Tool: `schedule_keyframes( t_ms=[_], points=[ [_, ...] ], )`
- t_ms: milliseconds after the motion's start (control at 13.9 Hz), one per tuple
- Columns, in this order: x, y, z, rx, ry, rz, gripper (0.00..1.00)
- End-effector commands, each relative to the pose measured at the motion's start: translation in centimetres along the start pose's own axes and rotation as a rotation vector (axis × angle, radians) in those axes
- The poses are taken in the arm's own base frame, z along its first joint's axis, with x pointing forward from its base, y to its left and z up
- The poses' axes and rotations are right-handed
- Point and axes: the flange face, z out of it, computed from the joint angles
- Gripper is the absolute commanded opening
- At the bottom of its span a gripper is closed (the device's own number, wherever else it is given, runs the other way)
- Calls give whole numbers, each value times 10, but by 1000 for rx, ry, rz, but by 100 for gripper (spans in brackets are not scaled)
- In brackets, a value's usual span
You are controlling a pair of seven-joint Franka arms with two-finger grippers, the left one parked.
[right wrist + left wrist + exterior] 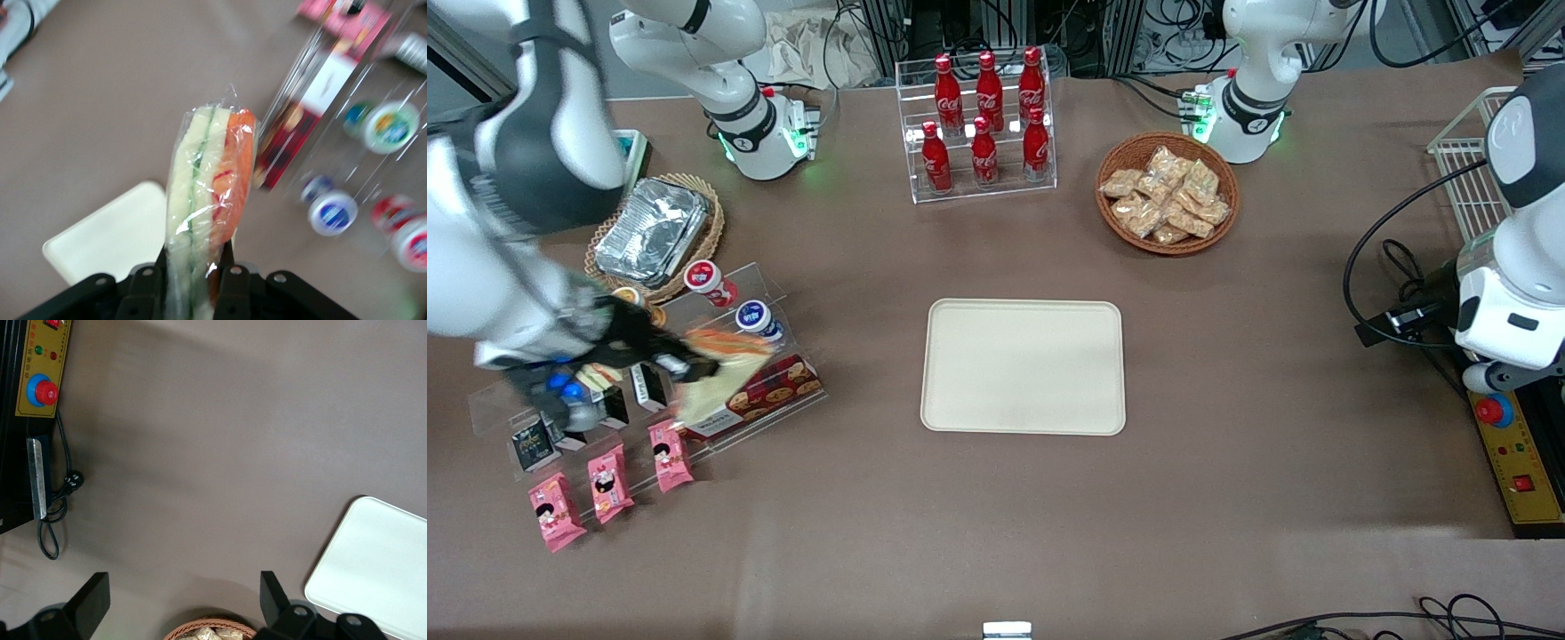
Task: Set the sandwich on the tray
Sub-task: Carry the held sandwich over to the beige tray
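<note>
My right gripper (665, 358) hangs above the clear snack shelf at the working arm's end of the table, shut on the sandwich (719, 372). The wrapped wedge (210, 193) stands up between the black fingers (148, 285), showing pale bread, a green layer and a bright orange-red band. It is lifted off the shelf. The cream-beige tray (1024, 365) lies flat at the table's middle with nothing on it; one corner of the tray (107, 237) shows under the sandwich in the right wrist view. The parked arm's camera catches another corner of the tray (373, 567).
Below the gripper the clear shelf holds a red cookie box (769, 391), pink snack packets (609, 482) and yoghurt cups (754, 318). A foil container sits in a wicker basket (654, 233). A cola bottle rack (983, 124) and a snack basket (1167, 193) stand farther from the camera than the tray.
</note>
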Motion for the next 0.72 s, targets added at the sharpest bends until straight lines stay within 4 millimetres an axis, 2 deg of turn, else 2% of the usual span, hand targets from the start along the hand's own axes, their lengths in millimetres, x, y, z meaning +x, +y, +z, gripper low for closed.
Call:
schedule_keyframes(
  t_ms=[0,216,432,648],
  points=[
    [-45,-51,34,10,3,89,29],
    [-79,-96,79,42,25,191,29],
    [-99,-129,127,81,48,273,29],
    [-127,-155,181,101,67,271,31]
  ],
)
